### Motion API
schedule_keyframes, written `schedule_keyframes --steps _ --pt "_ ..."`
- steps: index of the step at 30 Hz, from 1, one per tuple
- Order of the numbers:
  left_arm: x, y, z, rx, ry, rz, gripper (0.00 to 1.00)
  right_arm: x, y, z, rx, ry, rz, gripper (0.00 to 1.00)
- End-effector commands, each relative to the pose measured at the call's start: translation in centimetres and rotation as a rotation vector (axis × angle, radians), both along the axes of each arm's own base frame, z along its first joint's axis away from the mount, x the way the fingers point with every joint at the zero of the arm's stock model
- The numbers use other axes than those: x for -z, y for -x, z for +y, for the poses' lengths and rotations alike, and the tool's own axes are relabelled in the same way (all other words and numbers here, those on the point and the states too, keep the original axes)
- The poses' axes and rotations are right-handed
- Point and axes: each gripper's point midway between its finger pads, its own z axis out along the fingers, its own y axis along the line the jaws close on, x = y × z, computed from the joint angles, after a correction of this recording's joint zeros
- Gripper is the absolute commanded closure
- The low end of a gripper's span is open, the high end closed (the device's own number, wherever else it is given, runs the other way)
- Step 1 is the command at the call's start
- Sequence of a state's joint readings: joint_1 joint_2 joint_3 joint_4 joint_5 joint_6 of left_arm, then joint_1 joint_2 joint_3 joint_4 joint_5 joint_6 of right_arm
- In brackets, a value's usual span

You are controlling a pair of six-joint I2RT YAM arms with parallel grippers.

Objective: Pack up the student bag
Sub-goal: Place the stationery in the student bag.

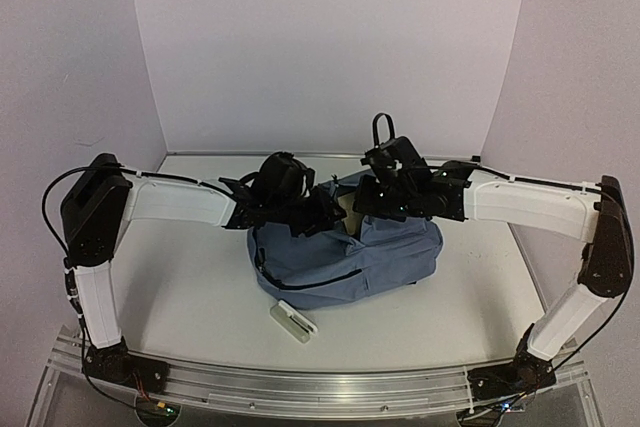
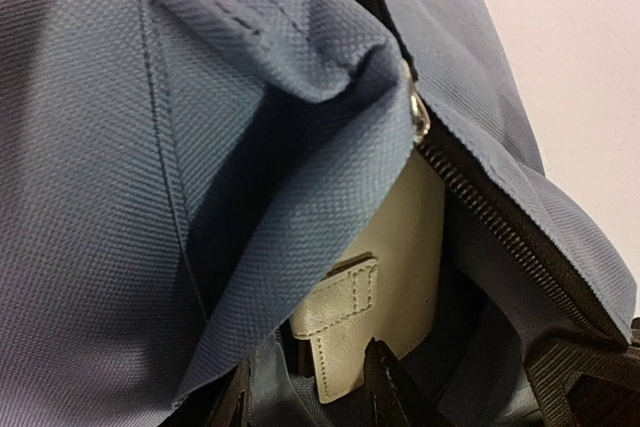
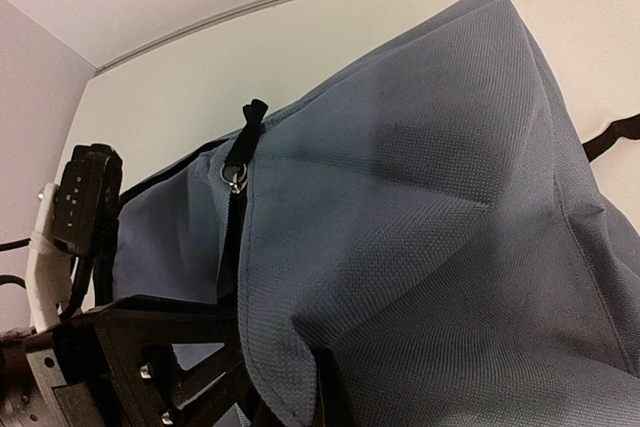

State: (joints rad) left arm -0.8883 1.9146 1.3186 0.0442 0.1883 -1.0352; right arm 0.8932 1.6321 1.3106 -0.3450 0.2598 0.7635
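The slate-blue student bag (image 1: 350, 259) lies in the middle of the table with its top opening facing the arms. My right gripper (image 1: 368, 197) is shut on the fabric edge of the opening (image 3: 290, 377) and holds it raised; the bag (image 3: 430, 217) fills the right wrist view. My left gripper (image 1: 322, 209) is inside the opening, and its fingertips (image 2: 385, 392) stand apart. A beige leather-like case with a stitched tab (image 2: 385, 257) sits inside the bag (image 2: 150, 147). The tab's lower end lies between my left fingers, close to the right one.
A small white flat object (image 1: 293, 322) lies on the table in front of the bag. The bag's black zipper (image 2: 500, 232) runs along the open edge, with a metal pull (image 3: 237, 175) hanging there. The left arm's wrist (image 3: 80, 197) is close to my right gripper. Walls enclose the back and sides.
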Motion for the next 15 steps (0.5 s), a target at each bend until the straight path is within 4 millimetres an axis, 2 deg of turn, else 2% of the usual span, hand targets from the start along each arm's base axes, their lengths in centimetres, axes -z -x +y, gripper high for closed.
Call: schedule_keyframes --steps 1,3,12,15 --pt "-0.9 -0.5 -1.1 0.027 0.004 -0.027 0.65 -5.7 0.2 1.6 -0.028 -0.163 -0.106 1.00" --pt "-1.0 -0.5 -1.6 0.038 0.006 -0.035 0.69 -5.6 0.2 1.5 -0.027 -0.160 -0.106 1.00" --pt "-0.3 -0.9 -4.0 0.085 0.000 -0.046 0.71 -5.5 0.2 1.5 -0.028 -0.158 -0.105 1.00" --pt "0.1 -0.8 -4.7 0.109 0.008 -0.045 0.78 -5.6 0.2 1.4 -0.024 -0.158 -0.108 1.00"
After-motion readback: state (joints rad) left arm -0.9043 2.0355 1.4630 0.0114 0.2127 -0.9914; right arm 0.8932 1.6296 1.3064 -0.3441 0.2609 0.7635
